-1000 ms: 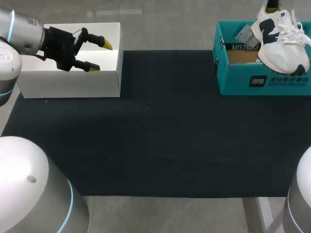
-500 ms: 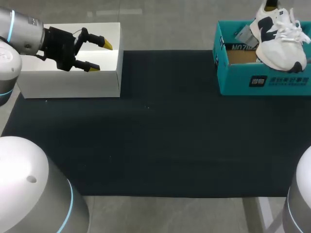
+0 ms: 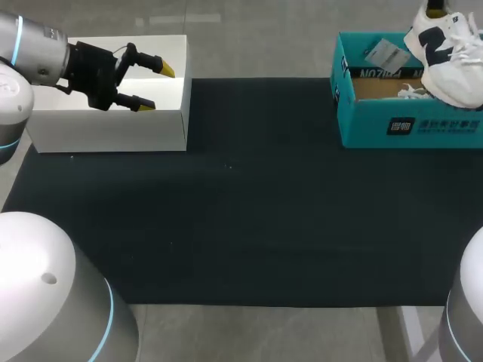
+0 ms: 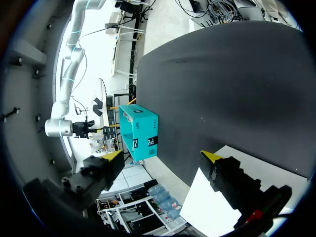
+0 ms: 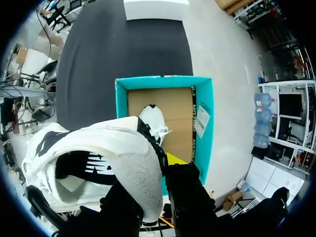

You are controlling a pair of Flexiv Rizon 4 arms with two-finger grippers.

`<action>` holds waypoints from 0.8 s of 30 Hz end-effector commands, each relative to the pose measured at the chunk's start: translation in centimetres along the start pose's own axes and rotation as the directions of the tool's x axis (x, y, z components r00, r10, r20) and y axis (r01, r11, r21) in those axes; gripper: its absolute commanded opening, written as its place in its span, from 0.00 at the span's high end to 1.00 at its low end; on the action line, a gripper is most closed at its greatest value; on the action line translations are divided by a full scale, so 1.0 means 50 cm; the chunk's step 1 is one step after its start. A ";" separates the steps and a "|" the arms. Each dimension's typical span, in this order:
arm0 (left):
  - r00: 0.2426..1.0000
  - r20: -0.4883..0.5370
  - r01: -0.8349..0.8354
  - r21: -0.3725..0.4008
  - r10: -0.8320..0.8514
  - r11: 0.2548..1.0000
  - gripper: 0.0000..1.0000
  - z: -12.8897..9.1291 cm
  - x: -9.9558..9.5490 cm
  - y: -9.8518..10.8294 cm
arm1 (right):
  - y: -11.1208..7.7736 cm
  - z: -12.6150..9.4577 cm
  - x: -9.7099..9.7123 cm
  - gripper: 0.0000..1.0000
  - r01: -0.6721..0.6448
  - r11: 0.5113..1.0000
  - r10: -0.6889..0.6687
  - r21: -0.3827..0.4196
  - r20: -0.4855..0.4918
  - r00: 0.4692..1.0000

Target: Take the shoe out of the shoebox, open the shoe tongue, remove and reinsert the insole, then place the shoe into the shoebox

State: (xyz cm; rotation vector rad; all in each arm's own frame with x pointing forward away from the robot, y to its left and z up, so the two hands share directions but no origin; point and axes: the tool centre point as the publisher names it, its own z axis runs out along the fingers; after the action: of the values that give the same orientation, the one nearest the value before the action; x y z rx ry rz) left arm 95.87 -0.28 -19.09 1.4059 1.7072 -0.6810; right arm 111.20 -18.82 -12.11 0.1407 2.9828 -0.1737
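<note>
Shoe point(image 3: 453, 64) above teal shoebox point(image 3: 407, 128), clamped between right fingers point(image 5: 174, 159); left fingers point(image 3: 163, 69) wide apart, empty.

Even overhead light, soft shadows only.
Black counter point(image 3: 241, 211) soaks up light, w/ a faint grey sheen in left wrist view. White box point(image 3: 113, 130) glares, inner wall nearly washed out, flat white in left wrist view too. White shoe point(image 3: 453, 72) v. bright in head view; its opening shaded dark in right wrist view.
</note>
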 end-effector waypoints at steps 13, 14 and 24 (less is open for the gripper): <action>1.000 -0.002 -0.001 0.000 0.001 1.000 0.00 0.000 -0.001 -0.001 | -0.163 0.103 -0.142 1.00 -0.023 0.996 0.019 0.089 0.041 0.999; 1.000 -0.002 -0.001 0.000 0.001 1.000 0.00 0.000 -0.001 -0.001 | -0.174 0.110 -0.148 1.00 -0.014 0.997 0.013 0.073 0.021 1.000; 1.000 -0.002 -0.001 0.000 0.001 1.000 0.00 0.000 -0.001 -0.001 | -0.250 0.156 -0.204 1.00 -0.043 0.996 0.046 0.082 -0.038 0.998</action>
State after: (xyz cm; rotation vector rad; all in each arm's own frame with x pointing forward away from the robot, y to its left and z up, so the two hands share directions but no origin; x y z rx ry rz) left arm 95.87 -0.29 -19.09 1.4061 1.7071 -0.6811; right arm 118.82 -32.60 -16.85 0.2103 2.9482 -0.2933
